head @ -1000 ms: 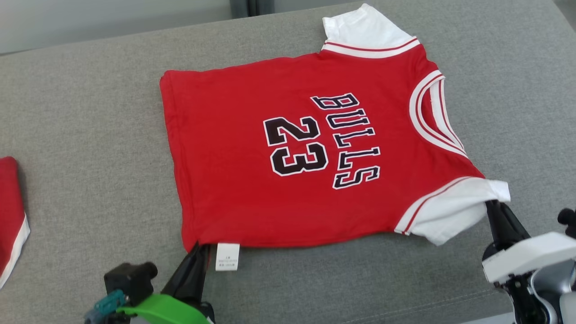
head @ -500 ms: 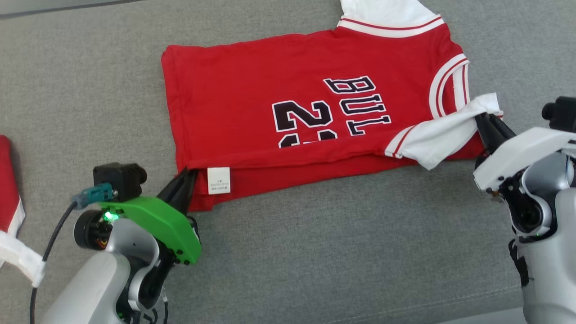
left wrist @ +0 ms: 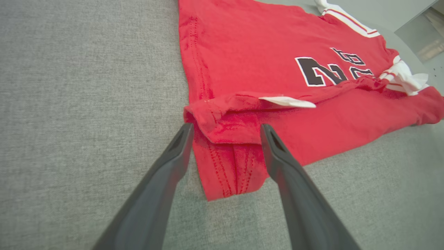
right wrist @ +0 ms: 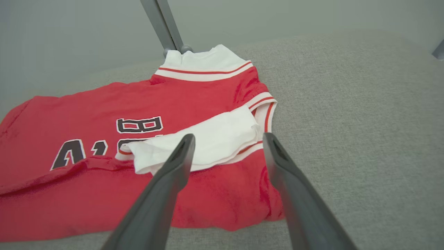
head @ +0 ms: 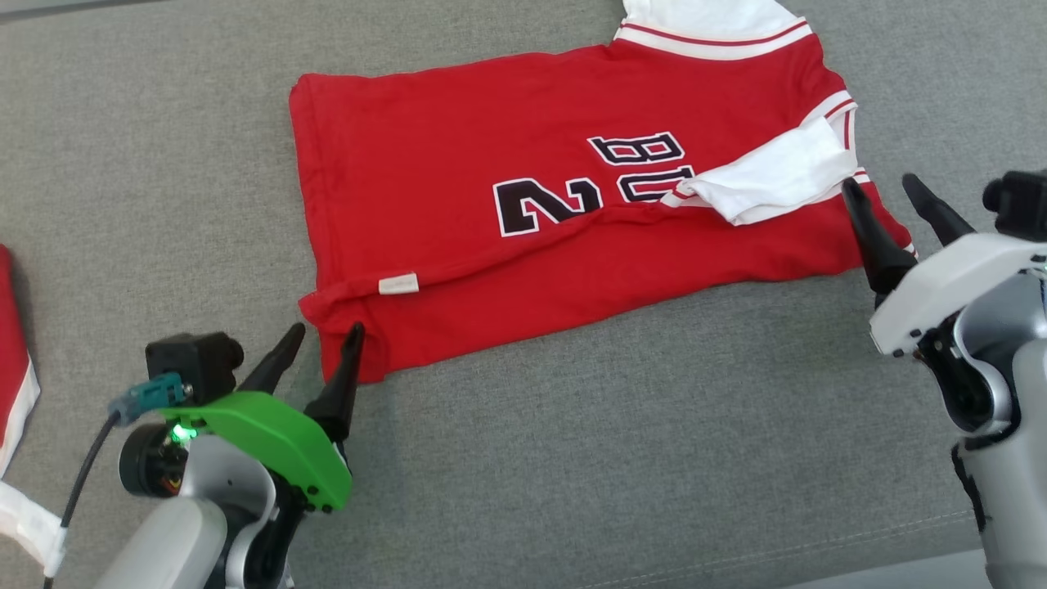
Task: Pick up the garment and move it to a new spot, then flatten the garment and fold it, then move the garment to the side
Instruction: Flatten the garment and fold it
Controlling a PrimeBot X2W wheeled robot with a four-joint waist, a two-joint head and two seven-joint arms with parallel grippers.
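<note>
In the head view, the red cotton-knit basketball jersey with white trim and black lettering [head: 458, 164] lay flat toward the far edge of the grey woven-fabric padded surface [head: 572, 458]. Its near long side was turned over onto the chest, and one white ribbed sleeve [head: 777, 176] was laid across the print. The left gripper [head: 327, 331] stood spread at the hem corner and the right gripper [head: 879, 184] stood spread beside the collar end; neither held any cloth. A second red-and-white cloth [head: 12, 327] lay at the surface's left edge. The fold line looked slanted, so the next fold would likely go best if both claws took the far long side level and pinched every layer. In the left wrist view, the open fingers [left wrist: 166, 173] straddled a rumpled, doubled hem flap [left wrist: 225, 173] with visible stitching. A stiff white care label [left wrist: 288, 101] stuck out of the crease, so that soft corner probably needed smoothing first. In the right wrist view, the parted fingers [right wrist: 163, 194] framed the limp sleeve and the banded neckline, where the thin knit draped in shallow wrinkles over the coarse upholstery.
</note>
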